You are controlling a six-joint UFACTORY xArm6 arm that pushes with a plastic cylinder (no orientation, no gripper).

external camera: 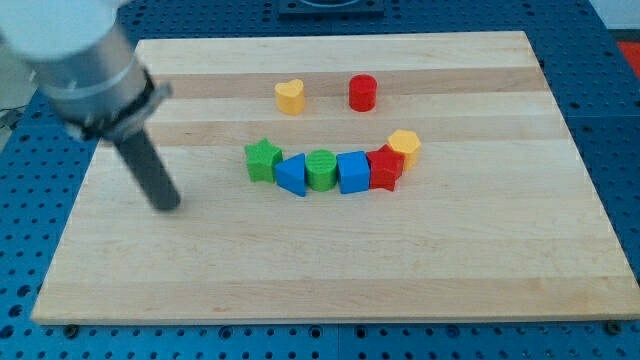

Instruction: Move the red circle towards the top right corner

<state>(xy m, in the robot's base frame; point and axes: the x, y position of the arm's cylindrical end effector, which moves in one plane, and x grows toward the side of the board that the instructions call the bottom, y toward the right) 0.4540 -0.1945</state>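
Observation:
The red circle (362,93) stands on the wooden board (480,250), above centre and slightly right. My tip (167,206) touches the board at the view's left, far from the red circle and left of the row of blocks. A yellow heart (290,97) sits just left of the red circle.
A curved row lies mid-board: green star (262,160), blue triangle (292,175), green circle (320,169), blue cube (353,172), red star (385,168), yellow hexagon (404,146). The board's top right corner (525,38) borders a blue perforated table.

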